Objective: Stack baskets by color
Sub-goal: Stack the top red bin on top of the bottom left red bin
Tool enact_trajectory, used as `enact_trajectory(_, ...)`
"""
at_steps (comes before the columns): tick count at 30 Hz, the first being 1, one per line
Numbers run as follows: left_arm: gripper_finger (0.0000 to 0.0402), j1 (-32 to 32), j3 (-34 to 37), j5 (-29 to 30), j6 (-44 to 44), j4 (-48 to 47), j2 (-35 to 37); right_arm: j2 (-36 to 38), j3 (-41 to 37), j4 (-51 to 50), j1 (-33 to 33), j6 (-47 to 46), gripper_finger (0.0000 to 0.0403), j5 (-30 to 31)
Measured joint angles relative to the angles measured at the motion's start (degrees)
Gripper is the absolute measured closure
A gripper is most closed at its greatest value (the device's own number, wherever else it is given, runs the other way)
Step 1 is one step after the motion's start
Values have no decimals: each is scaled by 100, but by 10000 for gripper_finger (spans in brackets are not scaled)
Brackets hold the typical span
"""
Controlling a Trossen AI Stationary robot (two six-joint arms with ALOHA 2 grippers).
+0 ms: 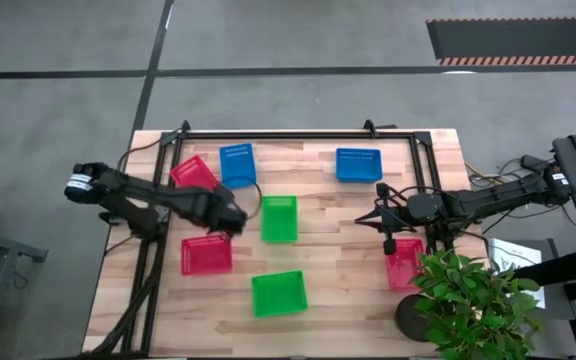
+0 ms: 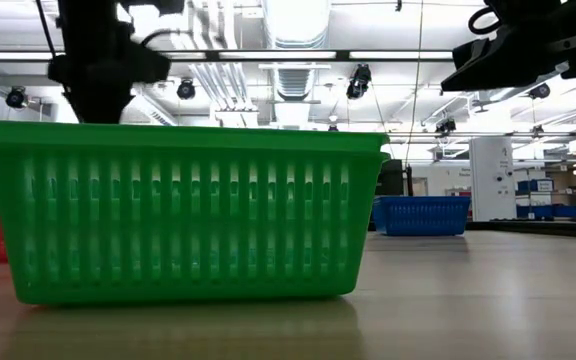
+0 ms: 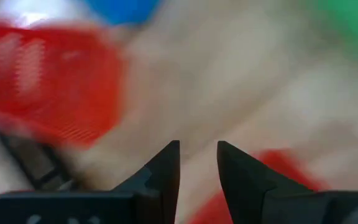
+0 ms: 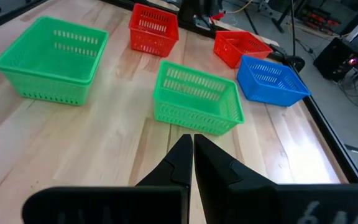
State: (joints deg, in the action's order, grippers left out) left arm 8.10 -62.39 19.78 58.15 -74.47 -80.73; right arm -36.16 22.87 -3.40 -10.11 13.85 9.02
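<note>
Seven baskets show on the wooden table in the high view. Two red ones sit at the left, and a third red one sits at the right. Two blue ones stand at the far side. Two green ones are in the middle. My left gripper hangs open, pointing steeply down between the near-left red basket and the middle green one, with nothing between its fingers. My right gripper is shut and empty above the table's right part.
A black frame runs along the far edge and down both sides of the table. A potted plant stands at the near right corner and partly covers the right red basket. Bare wood lies between the green baskets and the right red basket.
</note>
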Motion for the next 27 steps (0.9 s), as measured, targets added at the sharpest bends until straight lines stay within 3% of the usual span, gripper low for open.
enact_trajectory(2, 311, -358, 7, -61, -12, -472, -5, 0, 0, -39, 0, -17, 394, 2)
enact_trajectory(5, 311, -881, 7, -158, -752, -687, 0, -2, 0, -65, 0, -75, 394, 2)
enact_trajectory(11, 311, -2085, -58, -732, -1967, -295, 22, -2, 0, -78, 0, -123, 394, 35)
enact_trajectory(15, 295, -2722, -4, -1341, -2763, 119, 22, 0, 0, -59, 0, -39, 394, 642)
enact_trajectory(18, 267, -3006, -4, -1600, -3497, 311, 22, 2, 0, -56, 2, 141, 394, 1019)
enact_trajectory(22, 227, -3153, -2, -1629, -4483, 313, 23, 10, 31, 14, 13, 380, 394, 1051)
enact_trajectory(27, 208, -3334, 82, -1554, -4252, 758, 15, 26, 35, 68, 13, 471, 394, 1047)
